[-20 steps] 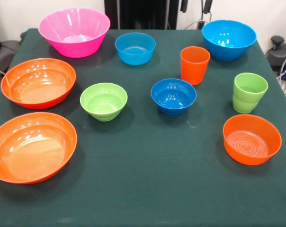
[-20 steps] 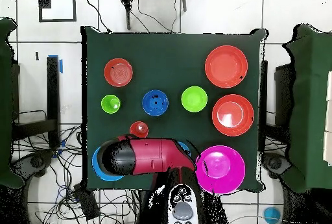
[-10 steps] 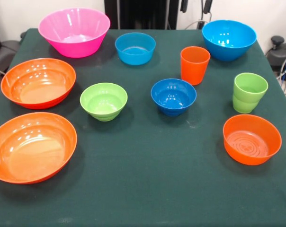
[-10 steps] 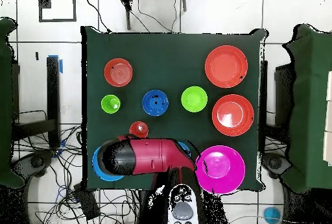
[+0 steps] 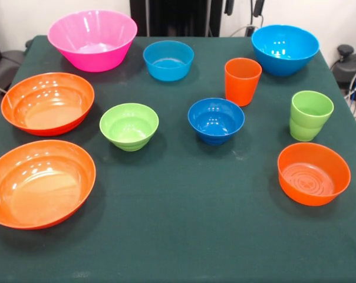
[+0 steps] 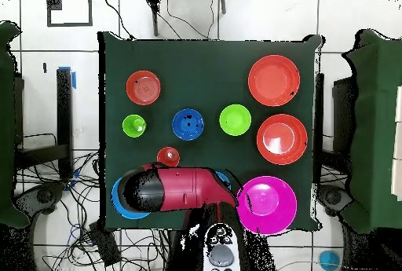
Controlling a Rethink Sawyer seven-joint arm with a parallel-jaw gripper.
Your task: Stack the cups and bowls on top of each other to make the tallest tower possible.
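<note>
Front view: I see only the gripper's black fingertips at the top edge; pink bowl [image 5: 92,39], two sky blue bowls [image 5: 168,59], orange cup [image 5: 242,80] and green cup [image 5: 310,115] all sit apart, nothing stacked. Overhead: the arm [image 6: 177,189] folds beside the pink bowl; I can't tell the gripper's opening.

Colours only:
- surface [image 5: 184,230]: dark green cloth, plain.
- big glossy round plastic bowl [image 5: 92,39], far left corner: hot pink.
- two wide shallow glossy plastic bowls [image 5: 47,103] [image 5: 39,183], left edge: orange, paler inside.
- smaller round plastic bowl [image 5: 313,173], right edge: orange, ringed floor.
- two round plastic bowls [image 5: 168,59] [image 5: 284,49], far edge: sky blue.
- small glossy bowl [image 5: 216,120], centre: dark blue.
- small round bowl [image 5: 129,126]: lime green.
- tapered plastic tumbler [image 5: 242,81]: orange.
- stepped-base plastic tumbler [image 5: 310,115]: lime green.
- robot arm [image 6: 177,189]: red and black.
</note>
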